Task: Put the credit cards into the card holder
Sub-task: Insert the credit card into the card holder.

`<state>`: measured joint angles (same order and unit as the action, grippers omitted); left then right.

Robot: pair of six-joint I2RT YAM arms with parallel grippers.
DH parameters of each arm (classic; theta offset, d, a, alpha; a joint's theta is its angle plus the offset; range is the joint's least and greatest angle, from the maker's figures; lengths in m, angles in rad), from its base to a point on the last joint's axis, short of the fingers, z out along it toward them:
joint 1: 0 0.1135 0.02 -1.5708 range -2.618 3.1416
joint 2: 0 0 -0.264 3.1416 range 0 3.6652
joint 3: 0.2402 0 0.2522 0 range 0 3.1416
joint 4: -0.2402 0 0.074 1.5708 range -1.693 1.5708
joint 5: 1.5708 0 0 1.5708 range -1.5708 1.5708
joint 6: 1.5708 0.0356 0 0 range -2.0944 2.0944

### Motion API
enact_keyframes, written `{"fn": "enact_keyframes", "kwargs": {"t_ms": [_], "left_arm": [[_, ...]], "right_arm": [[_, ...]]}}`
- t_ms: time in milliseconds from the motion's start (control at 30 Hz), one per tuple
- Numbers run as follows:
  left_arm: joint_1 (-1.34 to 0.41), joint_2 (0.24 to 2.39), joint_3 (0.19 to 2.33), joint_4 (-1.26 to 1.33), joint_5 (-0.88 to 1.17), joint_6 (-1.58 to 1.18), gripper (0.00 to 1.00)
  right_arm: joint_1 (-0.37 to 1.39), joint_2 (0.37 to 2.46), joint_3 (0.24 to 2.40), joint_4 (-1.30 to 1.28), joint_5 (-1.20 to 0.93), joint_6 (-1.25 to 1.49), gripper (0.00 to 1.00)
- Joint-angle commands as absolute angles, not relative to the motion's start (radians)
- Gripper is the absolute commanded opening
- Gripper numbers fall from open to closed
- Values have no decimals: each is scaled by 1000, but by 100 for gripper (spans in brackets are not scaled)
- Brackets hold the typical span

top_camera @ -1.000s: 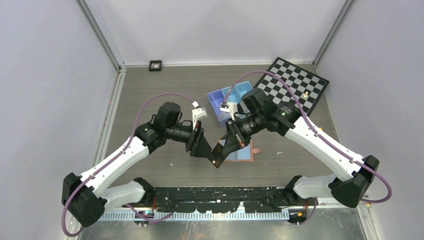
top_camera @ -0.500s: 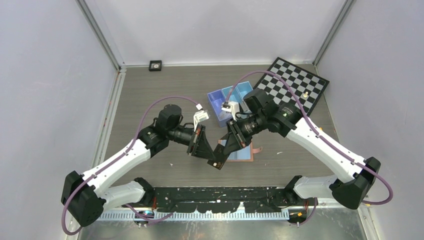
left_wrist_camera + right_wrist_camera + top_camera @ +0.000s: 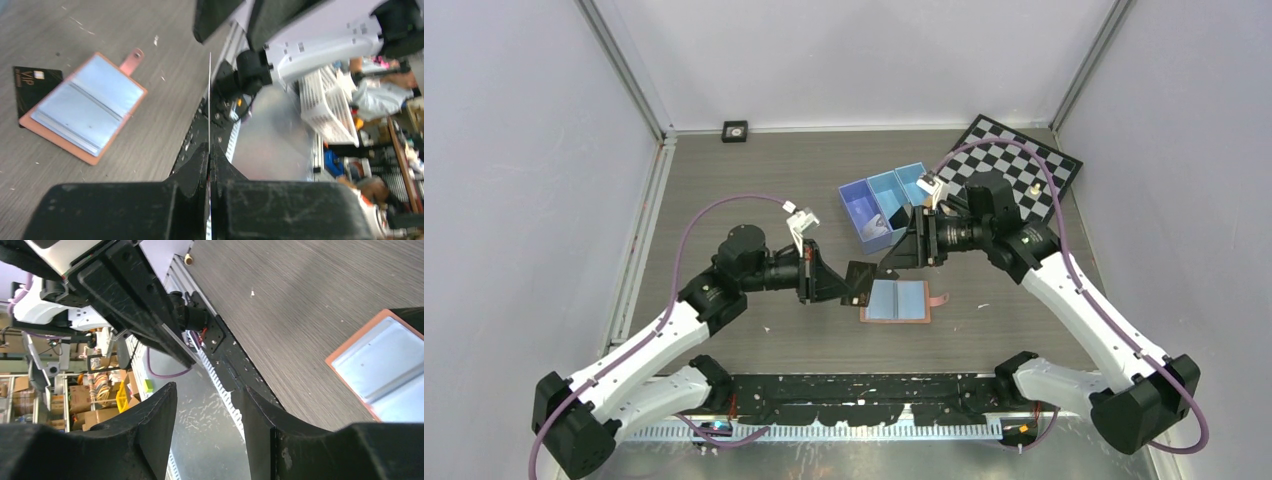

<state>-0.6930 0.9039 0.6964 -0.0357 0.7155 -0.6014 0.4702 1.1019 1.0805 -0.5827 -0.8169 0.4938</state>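
The left gripper (image 3: 209, 150) has its jaws clamped narrow on 1 thin glossy black credit card (image 3: 209, 95), held above the grey bench (image 3: 125, 20) near the open salmon-tan folding wallet with light blue lining (image 3: 82, 112). The right gripper (image 3: 207, 395) shows wide, empty jaws. A 2nd black card (image 3: 35, 87) lies flat, touching the wallet's corner. To seat the held card well, the left wrist should probably keep it flat, square its free edge to a pocket slit, then slide slowly. The card lies nearly flat, its long axis seemingly running across the jaws.
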Motion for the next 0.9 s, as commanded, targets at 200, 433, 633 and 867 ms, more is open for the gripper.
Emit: {"fn": "enact_keyframes", "kwargs": {"t_ms": [200, 433, 633, 867], "left_arm": [[-697, 954, 613, 303, 613, -792, 0], [-696, 948, 596, 368, 618, -814, 0], [-697, 967, 593, 361, 632, -815, 0], [-697, 1011, 623, 228, 605, -776, 28]], "right_arm": [[473, 1001, 897, -152, -848, 773, 56], [504, 1038, 825, -40, -863, 841, 54], [554, 1081, 795, 103, -865, 920, 36], [539, 1089, 812, -61, -718, 880, 1]]}}
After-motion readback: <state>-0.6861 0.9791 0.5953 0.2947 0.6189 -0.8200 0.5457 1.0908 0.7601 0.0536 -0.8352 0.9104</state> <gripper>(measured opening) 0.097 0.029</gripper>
